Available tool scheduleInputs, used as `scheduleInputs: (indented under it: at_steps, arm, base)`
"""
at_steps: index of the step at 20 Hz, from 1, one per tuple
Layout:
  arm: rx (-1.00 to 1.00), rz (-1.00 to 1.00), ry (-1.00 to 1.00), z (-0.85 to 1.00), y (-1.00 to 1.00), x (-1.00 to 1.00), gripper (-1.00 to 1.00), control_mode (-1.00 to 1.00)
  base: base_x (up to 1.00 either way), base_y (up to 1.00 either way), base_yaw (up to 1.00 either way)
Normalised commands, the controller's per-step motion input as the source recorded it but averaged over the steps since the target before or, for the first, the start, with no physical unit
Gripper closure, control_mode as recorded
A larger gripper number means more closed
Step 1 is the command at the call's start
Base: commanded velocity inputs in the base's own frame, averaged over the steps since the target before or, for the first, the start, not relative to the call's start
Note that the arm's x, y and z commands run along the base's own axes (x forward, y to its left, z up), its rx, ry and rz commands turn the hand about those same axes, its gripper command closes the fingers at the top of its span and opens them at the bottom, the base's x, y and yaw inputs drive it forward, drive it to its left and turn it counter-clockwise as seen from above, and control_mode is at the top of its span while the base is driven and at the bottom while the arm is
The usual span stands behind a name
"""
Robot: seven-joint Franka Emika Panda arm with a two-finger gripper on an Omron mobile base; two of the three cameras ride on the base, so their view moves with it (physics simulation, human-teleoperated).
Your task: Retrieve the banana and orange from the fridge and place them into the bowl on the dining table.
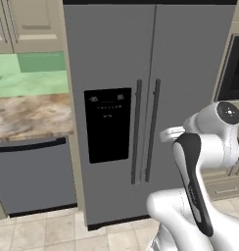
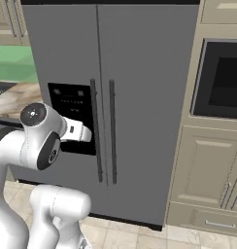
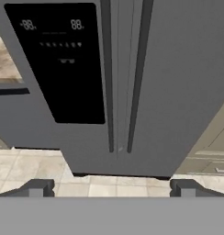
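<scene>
Kitchen: fridge (image 1: 141,98) doors closed | I see dishwasher (image 1: 35,174) in left base view, wall oven (image 2: 220,80) in right | gripper (image 3: 111,188) spread wide, empty.

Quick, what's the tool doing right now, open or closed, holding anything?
Tool: open, holding nothing, pointed at the closed fridge.

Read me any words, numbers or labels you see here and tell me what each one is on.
"88" twice, at the top left and top right of the black dispenser panel on the fridge, hand view.
Rows of small pale marks below them: too small and blurred to read.
Nothing else carries text.
</scene>
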Motion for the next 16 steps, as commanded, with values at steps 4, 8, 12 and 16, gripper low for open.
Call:
scheduleInputs:
  at_steps: [4, 8, 12, 16]
  arm:
    - [0.0, 0.0, 0.0, 0.0, 0.0, 0.0, -1.0, 1.0]
    - [0.0, 0.0, 0.0, 0.0, 0.0, 0.0, -1.0, 1.0]
    - [0.0, 0.0, 0.0, 0.0, 0.0, 0.0, -1.0, 1.0]
    - [0.0, 0.0, -0.1, 0.0, 0.0, 0.38, -1.0, -1.0]
  base:
    - [-0.52, 0.0, 0.0]
    - [-0.46, 0.0, 0.0]
    - [-0.15, 0.0, 0.0]
    - [0.0, 0.0, 0.0]
